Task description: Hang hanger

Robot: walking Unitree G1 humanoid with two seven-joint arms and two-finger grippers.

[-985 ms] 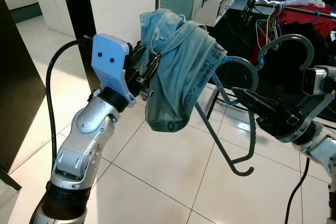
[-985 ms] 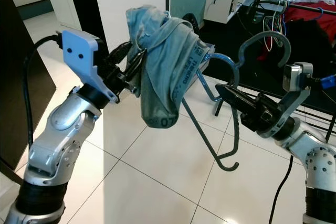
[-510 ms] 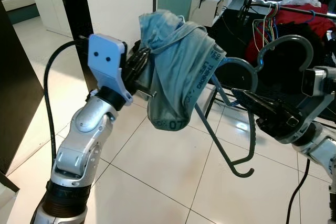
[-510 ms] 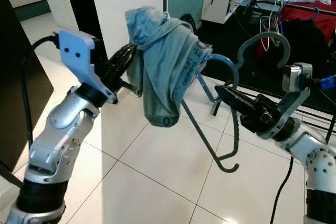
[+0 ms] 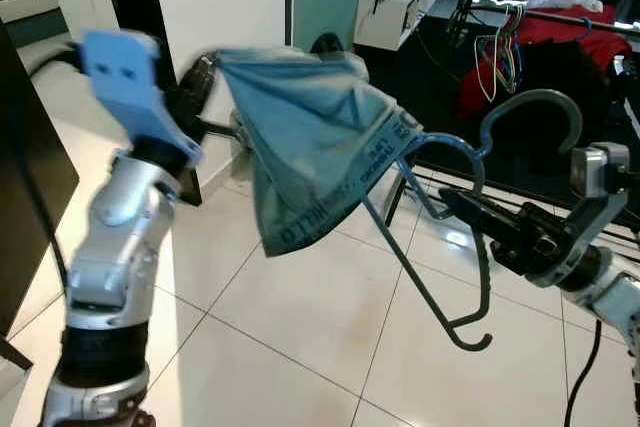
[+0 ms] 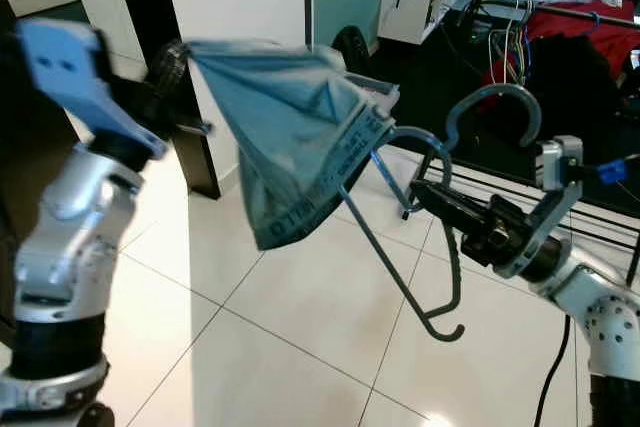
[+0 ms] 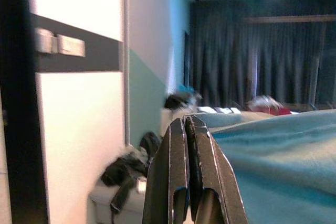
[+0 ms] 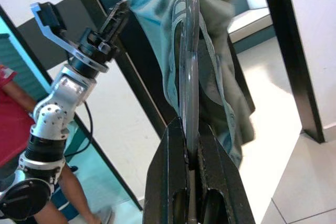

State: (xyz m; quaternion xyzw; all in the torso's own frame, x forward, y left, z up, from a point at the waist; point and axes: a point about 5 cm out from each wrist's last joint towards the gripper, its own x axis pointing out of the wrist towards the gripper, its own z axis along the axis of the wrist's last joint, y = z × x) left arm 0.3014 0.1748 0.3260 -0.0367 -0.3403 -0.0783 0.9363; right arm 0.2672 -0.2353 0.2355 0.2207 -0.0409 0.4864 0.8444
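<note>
A light blue garment [image 5: 310,147] is draped over one end of a blue-grey hanger [image 5: 440,277] and pulled out taut to the left. My left gripper [image 5: 207,75], blurred and raised at the left, is shut on the garment's edge; in the left wrist view its fingers [image 7: 178,145] are pressed together beside the cloth [image 7: 278,166]. My right gripper [image 5: 458,205] is shut on the hanger near its hook [image 5: 535,107]. The right wrist view looks along the hanger's bar [image 8: 190,61] toward the garment [image 8: 157,30].
A clothes rail [image 5: 545,17] with several hangers and a red garment stands at the back right. A dark cabinet [image 5: 25,187] is at the left, a black post [image 5: 165,7] behind the left arm. A person in a red top [image 8: 13,98] appears in the right wrist view.
My left gripper has swung up and out to the left, drawing the bunched garment into a taut sheet. The right gripper and hanger have barely moved.
</note>
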